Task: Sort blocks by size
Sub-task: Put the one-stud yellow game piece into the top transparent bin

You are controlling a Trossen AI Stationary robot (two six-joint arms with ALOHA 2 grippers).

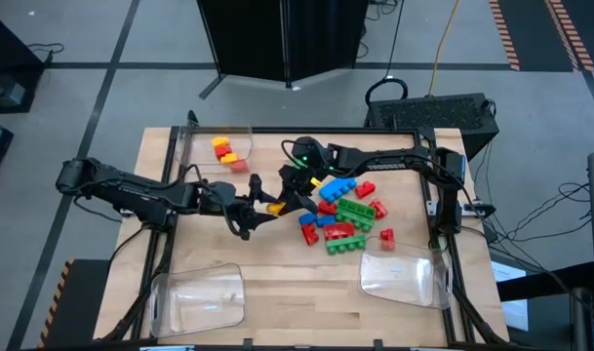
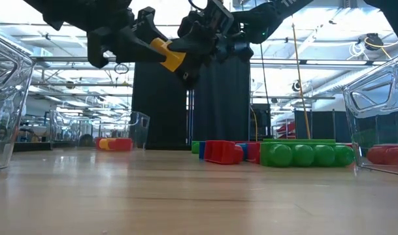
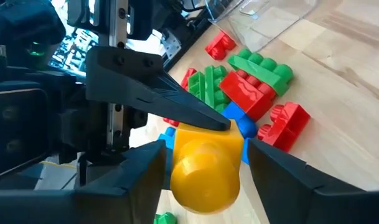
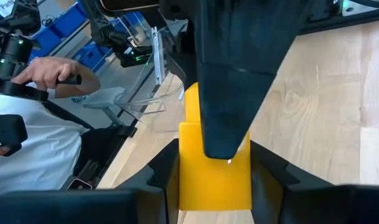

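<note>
Beyond the wooden table (image 2: 185, 196), black curtain (image 2: 212, 104), bright workshop ceiling.

1. Yellow block (image 2: 167, 53) is airborne, tilted, above table centre.
2. Main pile (image 1: 343, 216): red, green, blue bricks jumbled right of centre.
3. Small yellow and red blocks (image 1: 228, 153) sit in far-left tray.

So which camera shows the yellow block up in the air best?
The left wrist view: the yellow block fills it, studs showing, between the left gripper fingers. The right wrist view shows its flat side, partly hidden. The low view shows it small, held by the right gripper. The high view shows a sliver.
</note>
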